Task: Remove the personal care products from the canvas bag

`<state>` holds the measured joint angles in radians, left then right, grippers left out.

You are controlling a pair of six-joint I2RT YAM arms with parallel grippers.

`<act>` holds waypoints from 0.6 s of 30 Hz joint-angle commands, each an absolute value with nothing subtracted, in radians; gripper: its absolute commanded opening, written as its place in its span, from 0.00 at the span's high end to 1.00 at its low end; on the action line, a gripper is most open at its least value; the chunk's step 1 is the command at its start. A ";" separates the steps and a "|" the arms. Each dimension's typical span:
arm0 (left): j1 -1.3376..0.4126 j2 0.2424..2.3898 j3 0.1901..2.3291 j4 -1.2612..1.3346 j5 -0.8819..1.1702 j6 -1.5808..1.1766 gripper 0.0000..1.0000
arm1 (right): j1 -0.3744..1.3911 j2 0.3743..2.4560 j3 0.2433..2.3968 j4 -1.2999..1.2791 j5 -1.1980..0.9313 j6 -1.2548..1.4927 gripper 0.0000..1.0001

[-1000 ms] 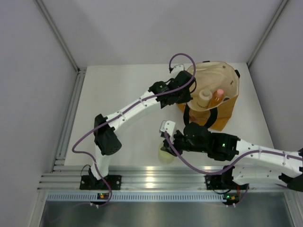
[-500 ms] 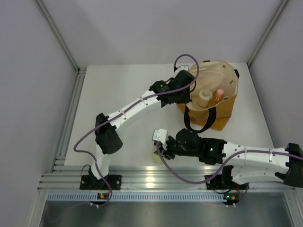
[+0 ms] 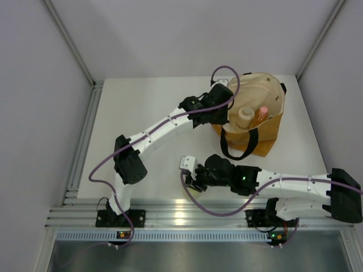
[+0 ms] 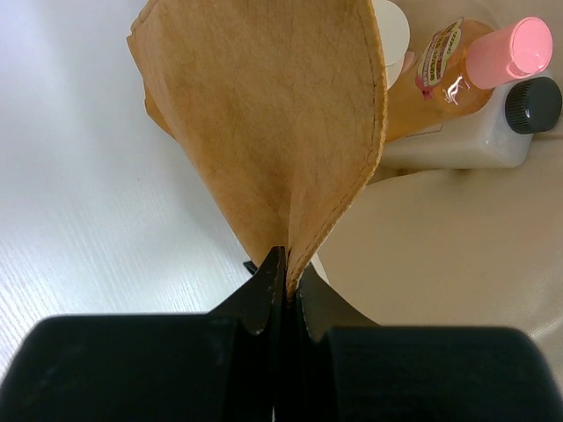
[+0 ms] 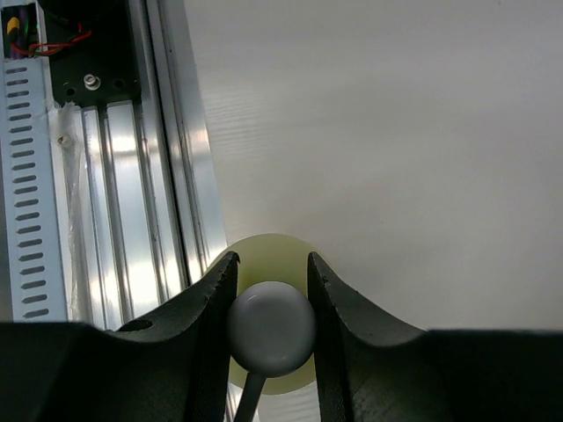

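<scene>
The mustard-tan canvas bag [image 3: 267,135] stands at the back right, its cream lining showing. My left gripper [image 3: 224,107] [image 4: 283,271] is shut on the bag's near-left rim [image 4: 281,132] and holds it up. Inside the bag lie a cream round jar [image 3: 245,116], an orange bottle with a pink cap [image 3: 261,113] [image 4: 450,70], and a white black-capped bottle [image 4: 466,141]. My right gripper [image 3: 190,180] [image 5: 271,260] is shut on the white pump [image 5: 271,330] of the yellow-green bottle [image 5: 268,255]. It holds the bottle upright near the table's front edge, beside the rail.
An aluminium rail [image 3: 170,215] [image 5: 132,176] runs along the near edge, just in front of the held bottle. The bag's black strap handles [image 3: 241,148] hang down its front. Grey walls enclose the white table [image 3: 142,124] on three sides.
My right arm has carried the yellow-green bottle left and toward the front rail. The left gripper has stayed shut on the bag rim and barely shifted.
</scene>
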<state>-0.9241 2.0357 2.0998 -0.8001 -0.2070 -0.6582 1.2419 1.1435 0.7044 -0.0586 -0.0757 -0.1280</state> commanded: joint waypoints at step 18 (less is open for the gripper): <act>-0.913 2.029 2.092 -0.782 -0.189 -0.634 1.00 | 1.157 1.169 0.747 0.206 -0.106 -0.138 0.64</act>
